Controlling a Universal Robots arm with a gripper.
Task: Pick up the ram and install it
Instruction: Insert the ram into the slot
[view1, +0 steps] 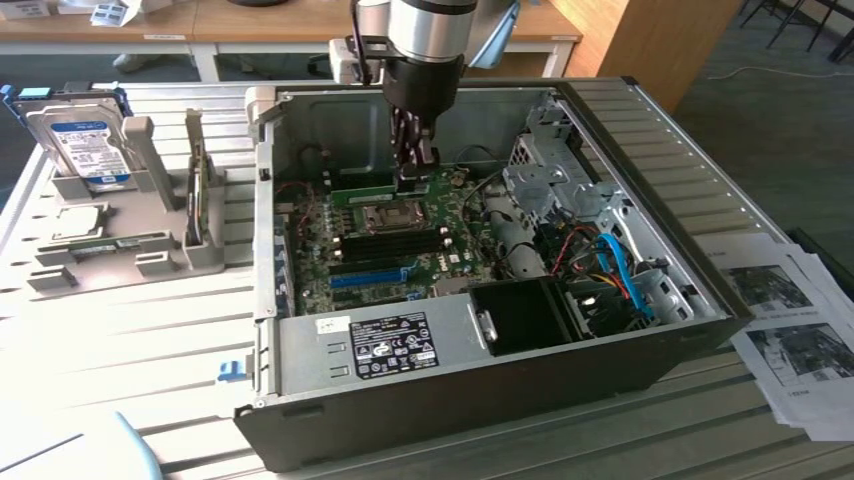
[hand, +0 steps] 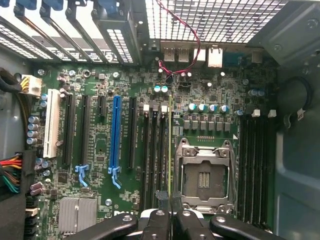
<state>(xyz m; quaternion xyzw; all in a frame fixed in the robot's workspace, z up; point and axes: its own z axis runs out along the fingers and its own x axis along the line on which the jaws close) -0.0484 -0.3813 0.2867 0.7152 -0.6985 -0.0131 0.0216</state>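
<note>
- The end effector (hand: 171, 202) is all but closed, pinching the ram (hand: 171, 145), which shows edge-on as a thin green line inside the open case (view1: 667, 180).
- The stick hangs over the motherboard (hand: 135, 195), between the black slots (hand: 152, 150) and the CPU socket (hand: 205, 172). In the exterior view the end effector stands at about twelve o'clock from that socket.
- Risk: a slight tilt or offset would likely land the stick's edge on a slot wall. Pushing then could bend the board or twist the stick in the grip.
- Risk: drift toward the socket could scrape its exposed contacts.
- Risk: a reversed notch or closed end latches would block seating, and neither can be checked here.
- Hard to make out: the chips, the notch, and whether the lower edge touches a slot.
- The fingers (hand: 160, 220) cover the near end of the slots.
- On the counter (view1: 134, 330), at nine o'clock from the case, a hard drive (view1: 83, 140) stands in a rack.
</note>
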